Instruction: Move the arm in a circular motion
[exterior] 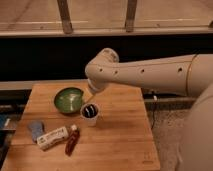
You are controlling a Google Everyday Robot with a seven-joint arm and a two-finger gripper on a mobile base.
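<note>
The gripper (92,91) shows only as a small pale tip at the centre of the frame, hanging under the rounded joint, just above the right rim of the green bowl (68,100) and above the white cup (90,113). Whether it is spread or pressed together cannot be told. It holds nothing that can be seen.

The arm (150,75), thick, cream-white and dotted with small dark holes, runs from that joint across to the right edge of the frame, over the back right part of the wooden table (125,135).

The cup, with dark things in it, stands just right of and below the bowl. Toward the lower left lie a blue-grey item (36,130), a white packet (52,138) and a reddish-brown bottle (72,140), the last two side by side.
</note>
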